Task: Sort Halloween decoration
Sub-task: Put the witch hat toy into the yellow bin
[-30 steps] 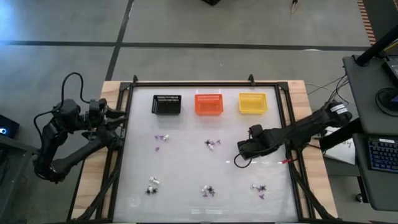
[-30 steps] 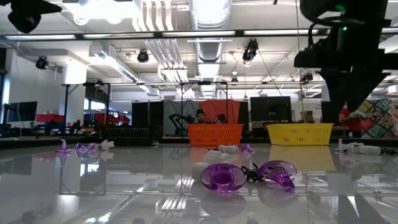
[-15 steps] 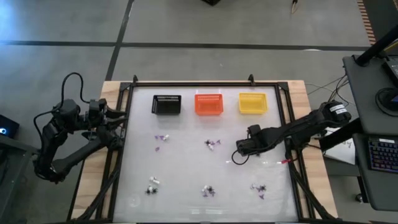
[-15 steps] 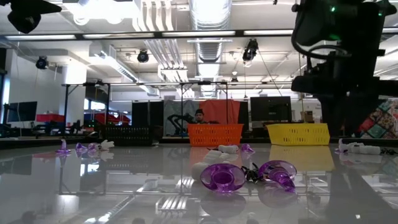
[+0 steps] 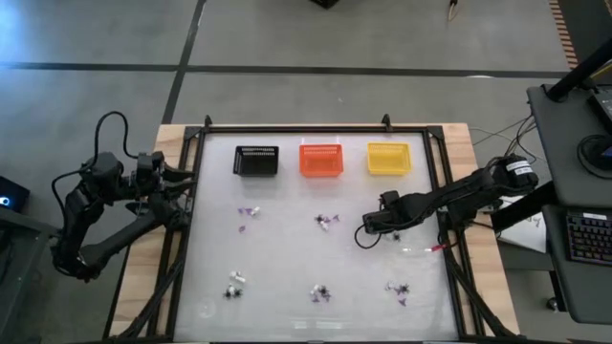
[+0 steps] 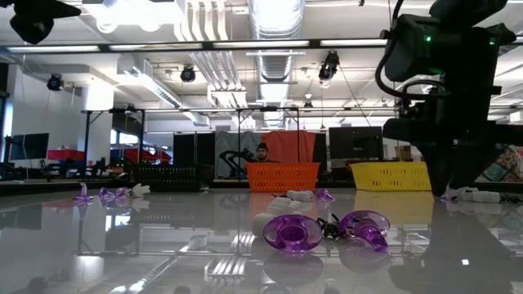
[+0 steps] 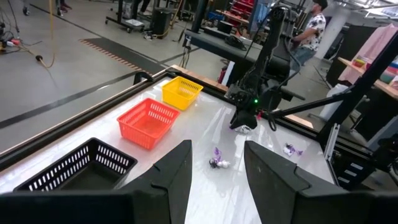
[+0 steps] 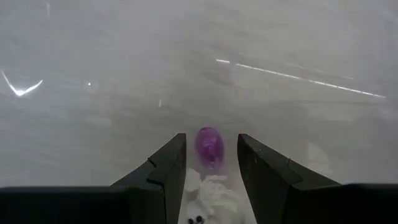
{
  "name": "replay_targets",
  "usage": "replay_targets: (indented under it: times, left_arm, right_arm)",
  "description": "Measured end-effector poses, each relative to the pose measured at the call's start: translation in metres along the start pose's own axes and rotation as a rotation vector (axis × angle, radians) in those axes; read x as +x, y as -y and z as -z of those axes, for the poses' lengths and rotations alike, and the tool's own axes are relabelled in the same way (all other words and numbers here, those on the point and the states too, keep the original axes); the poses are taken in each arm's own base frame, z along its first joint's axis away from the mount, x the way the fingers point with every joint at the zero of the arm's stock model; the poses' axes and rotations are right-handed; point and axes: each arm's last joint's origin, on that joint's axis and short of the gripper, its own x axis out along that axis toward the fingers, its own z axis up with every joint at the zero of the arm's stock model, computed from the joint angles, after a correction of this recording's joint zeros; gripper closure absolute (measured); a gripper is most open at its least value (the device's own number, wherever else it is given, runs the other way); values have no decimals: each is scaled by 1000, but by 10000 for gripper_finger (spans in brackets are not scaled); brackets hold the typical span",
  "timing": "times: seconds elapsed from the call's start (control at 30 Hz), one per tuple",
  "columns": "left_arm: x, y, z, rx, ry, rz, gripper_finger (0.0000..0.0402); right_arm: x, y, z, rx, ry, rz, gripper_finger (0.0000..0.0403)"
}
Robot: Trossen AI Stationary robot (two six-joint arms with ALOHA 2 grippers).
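Purple and white trinkets (image 8: 208, 165) lie on the table between the part-open jaws of the right gripper (image 5: 361, 232), a purple piece foremost and white bits behind it; the gripper hangs over the middle of the table (image 5: 287, 205), right of the central cluster (image 5: 327, 222). Other small clusters lie scattered nearer the front edge. This looks like the grasping step: the next move calls for closing the jaws on the trinkets. The left gripper (image 7: 214, 171) waits at the table's left edge, jaws spread.
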Motion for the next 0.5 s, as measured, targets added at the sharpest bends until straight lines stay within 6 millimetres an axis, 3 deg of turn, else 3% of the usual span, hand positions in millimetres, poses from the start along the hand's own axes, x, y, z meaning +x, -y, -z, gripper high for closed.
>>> replay_targets:
  times: [0.23,0.5]
  left_arm:
    - [0,0,0,0,0,0,272]
    - [0,0,0,1,0,0,272]
  right_arm:
    - [3,2,0,9,1,-2,289]
    - [3,2,0,-22,2,-6,385]
